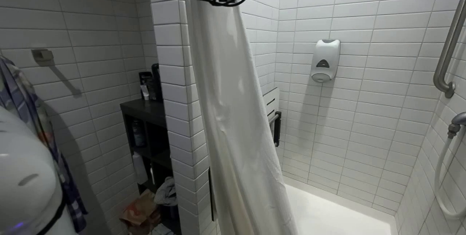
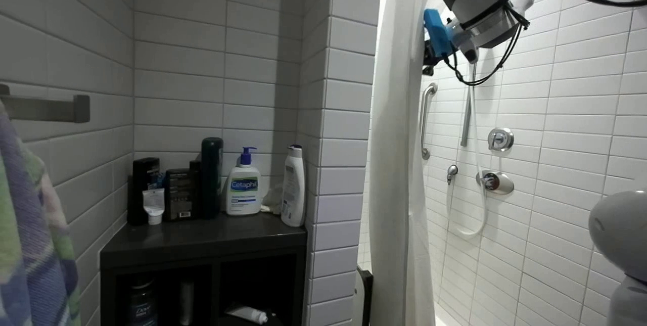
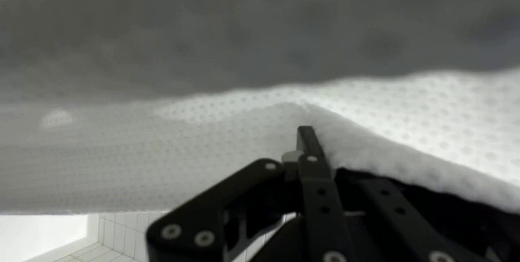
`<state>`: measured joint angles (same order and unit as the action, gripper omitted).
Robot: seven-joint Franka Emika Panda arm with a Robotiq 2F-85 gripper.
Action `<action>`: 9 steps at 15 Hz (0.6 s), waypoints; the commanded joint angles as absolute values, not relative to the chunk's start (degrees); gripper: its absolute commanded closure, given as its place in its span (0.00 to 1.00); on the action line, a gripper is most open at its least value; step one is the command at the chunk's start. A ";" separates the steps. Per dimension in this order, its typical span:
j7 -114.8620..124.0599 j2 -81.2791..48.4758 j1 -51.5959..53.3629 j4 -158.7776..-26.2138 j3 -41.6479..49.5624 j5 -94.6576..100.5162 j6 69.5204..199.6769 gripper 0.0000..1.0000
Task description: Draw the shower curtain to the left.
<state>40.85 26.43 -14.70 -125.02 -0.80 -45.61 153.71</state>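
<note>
Jaws are pinching the shower curtain, but loads of it is hanging below them, so imo drag's risking a slip mid-pull.

I am looking into a bathroom with a shower. The tiled walls are white. I can see a long white shower curtain, a bendy shower hose, a shiny metal bar and a white soap box on the wall. A dark shelf has bottles on it, and one says Cetaphil. A colourful cloth hangs near it. I can't tell if it's in a home.
</note>
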 commanded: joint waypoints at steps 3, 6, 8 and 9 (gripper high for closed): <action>44.94 31.98 -11.01 -131.93 -6.90 -39.45 161.94 1.00; 46.65 33.14 -10.03 -133.38 -7.06 -37.81 163.39 1.00; 47.33 33.68 -9.90 -133.80 -6.62 -37.12 163.52 1.00; 47.28 34.02 -9.87 -134.07 -6.31 -36.68 163.03 1.00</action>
